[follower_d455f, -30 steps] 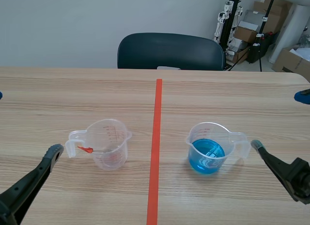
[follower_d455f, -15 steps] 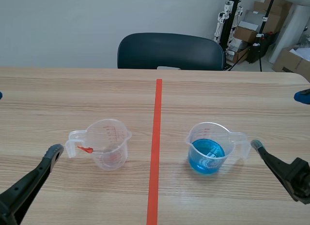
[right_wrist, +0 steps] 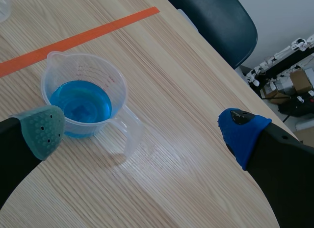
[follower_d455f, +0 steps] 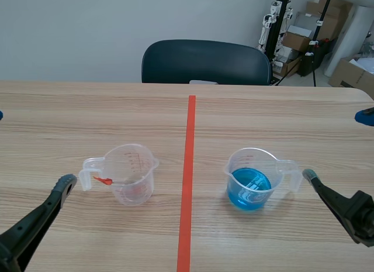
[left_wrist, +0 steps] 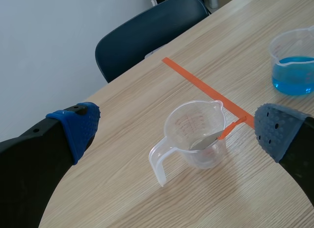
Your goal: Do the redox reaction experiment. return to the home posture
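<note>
Left wrist view is showing my left gripper (left_wrist: 176, 134) with its fingers (left_wrist: 76, 127) spread, pinching nothing; the right gripper (right_wrist: 142, 132) is standing spread too. Ahead of the left one, the empty clear cup (left_wrist: 196, 135) is sitting left of the tape line (follower_d455f: 188, 167), with an orange-handled spoon (left_wrist: 229, 129) leaning in it. The cup of blue liquid (right_wrist: 81, 98) is standing right of the line, handle toward my right gripper. I am judging both as thin, light, slippery plastic; the filled one could slosh, so its handle seems the safest hold.
</note>
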Robot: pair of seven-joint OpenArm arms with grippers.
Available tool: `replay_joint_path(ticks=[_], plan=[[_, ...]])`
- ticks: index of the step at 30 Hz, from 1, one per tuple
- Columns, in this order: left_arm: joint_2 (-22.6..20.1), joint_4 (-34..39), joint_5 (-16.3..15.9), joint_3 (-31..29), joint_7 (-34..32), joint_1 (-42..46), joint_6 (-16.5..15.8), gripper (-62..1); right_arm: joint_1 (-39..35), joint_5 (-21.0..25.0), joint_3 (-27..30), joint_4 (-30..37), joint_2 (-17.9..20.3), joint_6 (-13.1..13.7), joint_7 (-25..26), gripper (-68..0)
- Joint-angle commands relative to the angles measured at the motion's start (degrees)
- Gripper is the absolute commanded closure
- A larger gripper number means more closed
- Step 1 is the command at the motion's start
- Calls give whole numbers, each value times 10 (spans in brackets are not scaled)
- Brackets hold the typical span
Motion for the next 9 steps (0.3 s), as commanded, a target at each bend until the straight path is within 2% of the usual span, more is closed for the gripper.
replay_joint_path(ticks=[1, 9], plan=[[3, 5, -4, 1, -8, -2, 2, -623, 1, 4, 1, 10, 3, -4, 8, -679], [3, 5, -4, 1, -8, -2, 2, -623, 1, 4, 1, 10, 3, -4, 6, -679]])
